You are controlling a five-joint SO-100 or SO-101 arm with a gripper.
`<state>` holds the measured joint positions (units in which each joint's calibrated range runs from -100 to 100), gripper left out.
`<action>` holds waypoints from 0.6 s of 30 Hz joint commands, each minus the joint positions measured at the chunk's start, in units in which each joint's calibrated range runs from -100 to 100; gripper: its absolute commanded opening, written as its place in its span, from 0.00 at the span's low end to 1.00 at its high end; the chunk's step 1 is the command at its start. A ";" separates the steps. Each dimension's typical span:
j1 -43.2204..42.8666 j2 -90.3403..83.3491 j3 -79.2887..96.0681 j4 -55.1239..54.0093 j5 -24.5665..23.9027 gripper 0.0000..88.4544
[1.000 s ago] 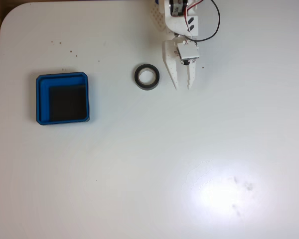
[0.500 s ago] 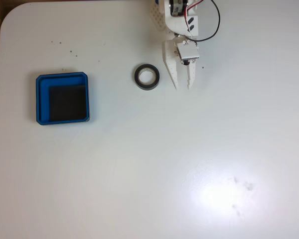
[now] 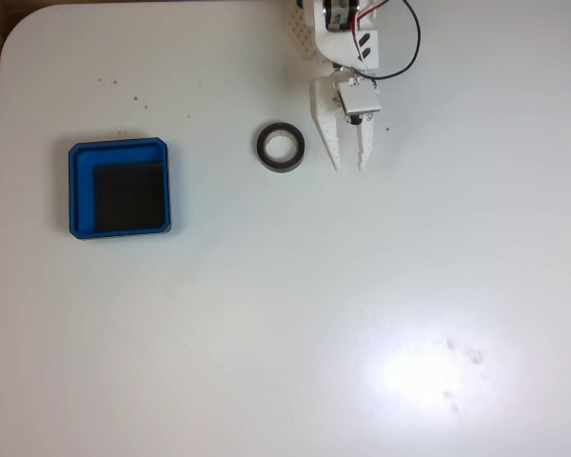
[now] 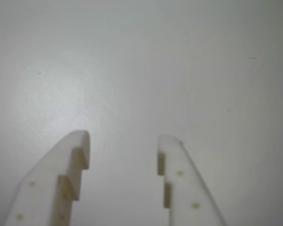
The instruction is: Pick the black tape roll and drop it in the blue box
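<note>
The black tape roll [image 3: 281, 148] lies flat on the white table in the fixed view, a dark ring with a pale core. The blue box [image 3: 119, 188], with a black floor, sits well to its left. My white gripper [image 3: 348, 166] hangs from the top of that view, just right of the roll, fingers pointing down the picture and slightly apart with nothing between them. In the wrist view my gripper [image 4: 123, 140] is open over bare table, its two white fingers [image 4: 70, 169] rising from the bottom edge.
The white table [image 3: 285, 333] has a rounded corner at top left, with brown floor beyond its left edge. Red and black wires [image 3: 409, 43] loop off the arm at top. Small dark specks dot the surface near the box and lower right.
</note>
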<state>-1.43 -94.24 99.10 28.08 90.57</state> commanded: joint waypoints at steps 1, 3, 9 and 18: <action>0.31 -0.32 0.81 -0.77 0.32 0.08; 0.41 -0.24 0.81 -0.77 0.32 0.08; 3.73 -0.49 0.72 -0.93 -0.12 0.08; 26.98 -0.24 0.72 -0.69 0.06 0.08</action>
<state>19.94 -94.24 99.10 28.08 90.57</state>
